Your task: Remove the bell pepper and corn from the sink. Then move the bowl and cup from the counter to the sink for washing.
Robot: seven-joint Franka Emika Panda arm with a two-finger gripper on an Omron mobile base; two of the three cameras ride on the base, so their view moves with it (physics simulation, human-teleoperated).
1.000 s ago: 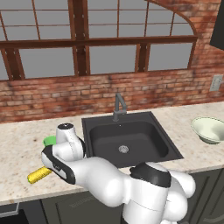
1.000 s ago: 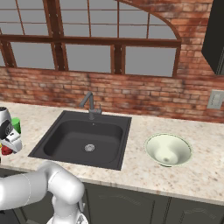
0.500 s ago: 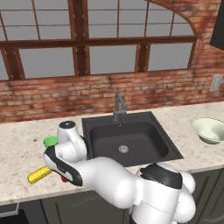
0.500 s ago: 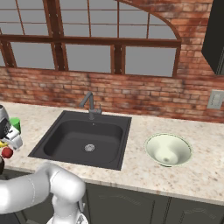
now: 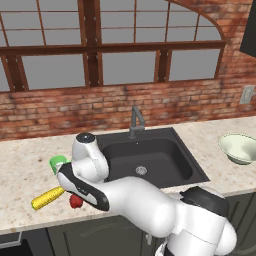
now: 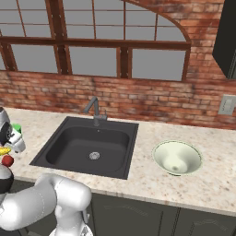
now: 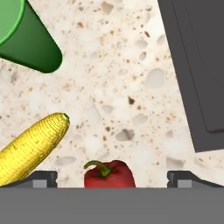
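The red bell pepper (image 7: 109, 174) lies on the beige counter (image 7: 118, 87), low between the two dark fingertips of my open gripper (image 7: 112, 179); nothing is held. The yellow corn (image 7: 30, 146) lies just left of it, pointing toward the sink, with the green cup (image 7: 26, 39) farther on. From the left base view, the corn (image 5: 47, 198), pepper (image 5: 76, 201) and cup (image 5: 57, 163) cluster on the counter left of the dark sink (image 5: 150, 155), under my arm. The pale bowl (image 5: 239, 148) stands on the counter right of the sink, well away from the hand.
A grey faucet (image 5: 136, 120) rises behind the basin, with a brick wall and window beyond. The sink's dark rim (image 7: 197, 65) runs along the right of the hand view. The counter's front edge lies close to the corn and pepper.
My hand has lifted a little and shifted toward the sink, uncovering the pepper on the counter beside the corn. The gripper stays open. Corn, cup and bowl have not moved.
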